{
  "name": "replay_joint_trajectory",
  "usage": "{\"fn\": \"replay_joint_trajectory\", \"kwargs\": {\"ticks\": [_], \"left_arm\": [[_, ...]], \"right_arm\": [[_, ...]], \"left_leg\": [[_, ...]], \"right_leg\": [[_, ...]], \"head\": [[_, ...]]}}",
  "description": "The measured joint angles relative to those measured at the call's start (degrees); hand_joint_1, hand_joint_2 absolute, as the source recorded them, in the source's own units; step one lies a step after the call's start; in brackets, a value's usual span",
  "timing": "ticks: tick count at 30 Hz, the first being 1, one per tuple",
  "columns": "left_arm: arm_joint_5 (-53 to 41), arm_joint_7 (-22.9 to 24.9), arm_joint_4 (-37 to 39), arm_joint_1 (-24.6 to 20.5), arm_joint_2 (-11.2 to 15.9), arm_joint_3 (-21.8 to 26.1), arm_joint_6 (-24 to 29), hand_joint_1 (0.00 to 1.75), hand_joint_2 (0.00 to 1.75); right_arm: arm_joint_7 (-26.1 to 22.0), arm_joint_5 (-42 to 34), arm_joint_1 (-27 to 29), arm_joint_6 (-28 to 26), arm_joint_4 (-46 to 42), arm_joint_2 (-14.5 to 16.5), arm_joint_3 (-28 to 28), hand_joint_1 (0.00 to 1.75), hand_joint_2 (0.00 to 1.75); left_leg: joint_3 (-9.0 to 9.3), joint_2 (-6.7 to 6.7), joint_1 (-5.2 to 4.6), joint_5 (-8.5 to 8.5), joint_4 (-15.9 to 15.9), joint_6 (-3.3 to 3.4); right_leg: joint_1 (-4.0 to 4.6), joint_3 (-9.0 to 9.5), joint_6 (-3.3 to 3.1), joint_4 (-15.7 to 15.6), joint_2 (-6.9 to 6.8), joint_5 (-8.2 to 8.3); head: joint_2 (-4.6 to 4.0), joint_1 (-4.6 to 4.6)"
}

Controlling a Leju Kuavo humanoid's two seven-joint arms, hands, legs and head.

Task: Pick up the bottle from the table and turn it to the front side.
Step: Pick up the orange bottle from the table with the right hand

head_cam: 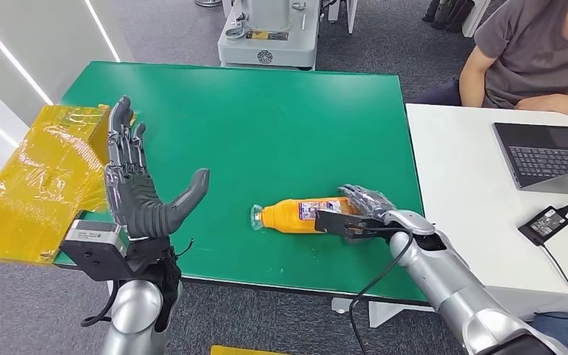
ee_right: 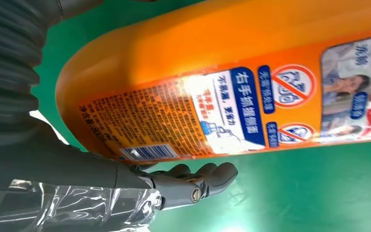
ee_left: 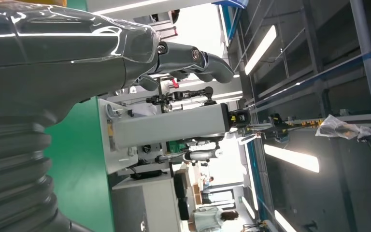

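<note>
The orange bottle [head_cam: 296, 215] lies on its side near the green table's [head_cam: 266, 126] near edge, cap pointing left. The right hand [head_cam: 362, 211] is at its base end — fingers open beside it. The left hand [head_cam: 137, 185] is raised over the table's near-left corner — fingers spread, holding nothing.

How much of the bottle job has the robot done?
Nothing is finished: the orange bottle lies on its side on the green table. The right hand is at its base, fingers open beside it. Lifting and turning it are left. The left hand is raised and holds nothing.
</note>
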Motion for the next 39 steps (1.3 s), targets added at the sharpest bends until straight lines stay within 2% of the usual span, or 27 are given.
{"fn": "replay_joint_trajectory", "kwargs": {"ticks": [3,4,5,8,9,17,21,24,32,39], "left_arm": [[0.51,-0.03,0.26,-0.35,0.03,-0.13,0.48,0.00,1.75],[0.62,-0.02,0.35,-0.45,0.04,-0.16,0.56,0.00,1.75],[0.70,-0.02,0.44,-0.53,0.05,-0.18,0.61,0.00,1.75],[0.98,-0.02,0.62,-0.58,0.12,-0.25,0.74,0.00,1.75],[1.06,-0.02,0.63,-0.58,0.16,-0.29,0.77,0.00,1.75],[1.32,-0.02,0.63,-0.51,0.54,-1.07,0.79,0.00,1.75],[1.39,-0.02,0.63,-0.38,0.57,-1.11,0.96,0.00,1.75],[1.45,-0.02,0.63,-0.30,0.59,-1.11,1.14,0.00,1.75],[1.38,-0.40,0.52,0.97,1.02,-1.11,2.10,0.00,1.75],[1.32,-1.42,0.00,2.18,1.07,-1.10,3.04,0.00,1.75]], "right_arm": [[0.02,-0.32,-0.56,-0.02,0.81,0.30,0.44,0.00,1.75],[0.00,-0.41,-0.68,-0.07,1.04,0.38,0.56,0.05,1.75],[-0.05,-0.48,-0.77,-0.14,1.25,0.45,0.67,0.29,1.75],[-0.61,-0.66,-0.89,-0.63,1.73,0.57,0.93,1.19,1.75],[-0.86,-0.77,-0.88,-0.91,1.83,0.60,1.01,1.28,1.75],[-1.92,-1.48,-0.71,-2.29,2.00,0.64,1.34,1.41,1.75],[-2.20,-1.80,-0.41,-2.66,1.80,0.64,1.34,1.61,1.75],[-2.63,-2.03,0.06,-3.55,1.35,0.64,1.34,1.69,1.75],[-4.66,-3.11,1.57,-11.81,-1.75,2.16,0.65,1.74,1.75],[-6.01,-3.05,2.99,-22.98,-7.14,4.94,-0.96,1.75,1.75]], "left_leg": [[0.00,0.00,0.00,0.00,0.00,0.00],[0.00,0.00,0.00,0.00,0.00,0.00],[0.00,0.00,0.00,0.00,0.00,0.00],[0.00,0.00,0.00,0.00,0.00,0.00],[0.00,0.00,0.00,-0.01,0.00,0.00],[0.00,0.00,0.00,-0.01,0.01,0.01],[0.01,0.01,0.00,-0.01,0.01,0.00],[0.00,0.00,0.00,-0.01,0.01,0.01],[-0.01,0.00,0.01,-0.01,0.01,0.00],[-0.01,0.00,0.01,0.00,0.00,0.00]], "right_leg": [[0.00,0.00,0.00,0.00,0.00,0.00],[0.00,0.00,0.00,0.00,0.00,0.00],[0.00,0.00,0.00,0.00,0.00,0.00],[0.00,0.00,0.00,-0.01,0.00,0.00],[0.00,0.00,0.00,-0.01,0.00,0.00],[0.00,0.00,0.00,-0.01,0.00,0.00],[0.00,0.00,0.00,-0.01,0.01,0.00],[0.00,0.01,0.00,-0.01,0.00,0.00],[0.02,0.01,0.00,0.01,0.00,-0.01],[0.03,0.00,0.00,0.01,0.00,-0.01]], "head": [[0.00,0.00],[0.00,0.01],[0.00,0.01],[0.00,0.01],[0.00,0.01],[0.00,0.01],[0.00,0.01],[0.00,0.01],[0.00,0.01],[0.00,0.01]]}}
